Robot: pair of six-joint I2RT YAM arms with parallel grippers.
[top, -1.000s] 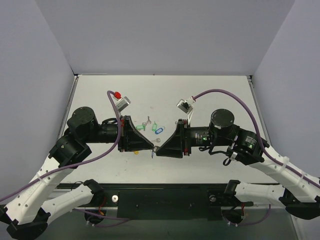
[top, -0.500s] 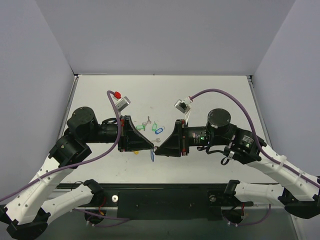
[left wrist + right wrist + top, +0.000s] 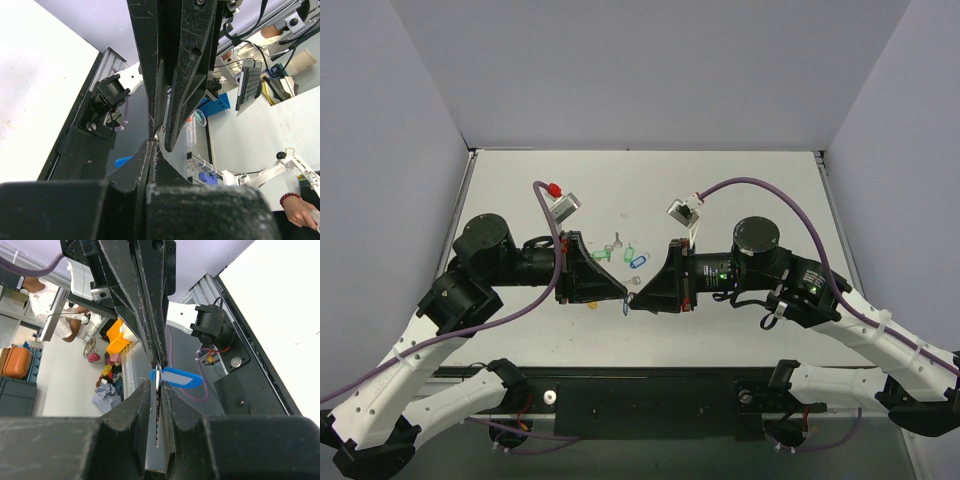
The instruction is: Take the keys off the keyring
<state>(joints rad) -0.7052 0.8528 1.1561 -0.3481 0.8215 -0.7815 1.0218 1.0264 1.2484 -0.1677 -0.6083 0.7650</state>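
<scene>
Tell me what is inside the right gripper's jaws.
A thin metal strip, probably the key, stands edge-on between the fingers of the right gripper. The light-blue tag hangs beyond the tips, beside the left gripper. The ring is hidden where the fingertips meet.

Robotics lab; white-walled test booth point(image 3: 650, 70); yellow bin point(image 3: 120, 335), orange case point(image 3: 15, 362), person point(image 3: 42, 295) in bkgd.

Scuffed black left gripper point(image 3: 623, 297), white arms point(image 3: 415, 360), purple cables point(image 3: 757, 181).
</scene>
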